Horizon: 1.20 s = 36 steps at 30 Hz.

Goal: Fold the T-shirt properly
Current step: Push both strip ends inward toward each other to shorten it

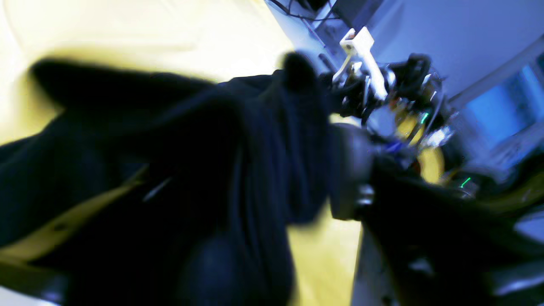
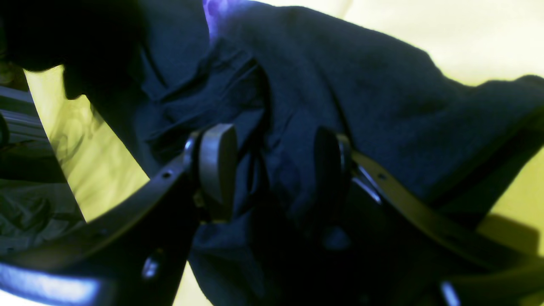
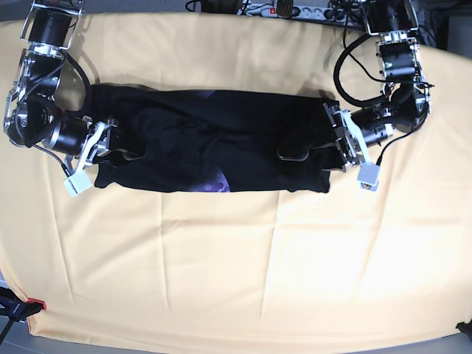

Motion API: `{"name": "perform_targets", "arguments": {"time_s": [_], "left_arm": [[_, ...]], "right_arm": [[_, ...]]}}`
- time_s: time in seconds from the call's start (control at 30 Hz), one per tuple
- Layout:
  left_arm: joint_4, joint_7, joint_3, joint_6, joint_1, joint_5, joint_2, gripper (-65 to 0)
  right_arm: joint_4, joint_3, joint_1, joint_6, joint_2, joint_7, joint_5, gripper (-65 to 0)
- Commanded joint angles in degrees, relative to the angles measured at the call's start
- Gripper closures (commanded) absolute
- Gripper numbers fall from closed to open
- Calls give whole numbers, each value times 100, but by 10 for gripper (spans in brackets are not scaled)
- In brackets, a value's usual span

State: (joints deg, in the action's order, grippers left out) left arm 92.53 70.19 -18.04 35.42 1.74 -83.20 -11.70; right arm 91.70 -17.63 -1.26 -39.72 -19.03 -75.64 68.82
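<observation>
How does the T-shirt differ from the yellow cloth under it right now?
The T-shirt is black with a small purple patch showing; the yellow cloth is plain pale yellow. The T-shirt lies bunched in a narrow band; the yellow cloth is spread wide, reaching far beyond it on every side. Both are soft fabric showing creases.

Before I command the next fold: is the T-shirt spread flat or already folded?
Partly folded. In the base view the T-shirt lies as a long, narrow band across the yellow cloth, layers doubled over and wrinkled, a bit of purple print showing near its lower edge.
</observation>
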Motion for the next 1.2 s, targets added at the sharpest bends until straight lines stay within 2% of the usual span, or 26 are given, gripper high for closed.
{"name": "perform_targets", "arguments": {"time_s": [0.0,0.27,0.37,0.4,0.43,0.5,0.53,0.63,0.67,0.73,0.8,0.83,0.97,1.07,1.17], "left_arm": [[96,-101,11,-28,-118,-180,-50,-440],[96,-96,-20,-15,-127,-180,-63,-441],[96,-131,-160,428,-131,-180,-66,-422],[96,-181,-234,458,-131,-52,-66,-378],[96,-232,-310,458,-131,96,-66,-292],[96,-369,-431,458,-129,627,-66,-15],[94,-479,-461,458,-125,1003,-66,0],[31,-1150,-435,407,-70,2293,-70,0],[-13,-1360,-422,236,-39,2623,-68,0],[-127,-1622,-393,61,28,3134,-68,0],[-264,-1709,-372,28,52,3475,-68,0],[-356,-1709,-372,28,48,3545,-68,0],[-647,-1751,-374,28,46,3534,-85,0],[-691,-1751,-374,31,48,3510,-85,0],[-691,-1751,-374,33,46,3460,-101,0]], "right_arm": [[92,-37,92,-28,-81,98,127,-317],[92,-37,92,-28,-81,101,127,-317],[92,-37,92,-28,-81,101,131,-317],[92,-37,94,-28,-81,101,146,-317],[92,-37,98,-28,-83,101,175,-317],[92,-37,129,-28,-83,98,219,-317],[94,-37,149,-28,-90,98,238,-317],[94,-44,267,-28,-101,101,232,-317],[94,-55,321,-28,-101,98,212,-317],[94,-85,466,-28,-98,96,76,-317],[94,-125,638,-28,-103,81,-302,-318],[94,-127,723,-28,-105,52,-612,-321],[94,-129,772,404,-216,13,-1567,-412],[92,-142,538,686,-328,197,-2203,-422],[92,-282,197,824,-387,258,-2170,-422]]}}
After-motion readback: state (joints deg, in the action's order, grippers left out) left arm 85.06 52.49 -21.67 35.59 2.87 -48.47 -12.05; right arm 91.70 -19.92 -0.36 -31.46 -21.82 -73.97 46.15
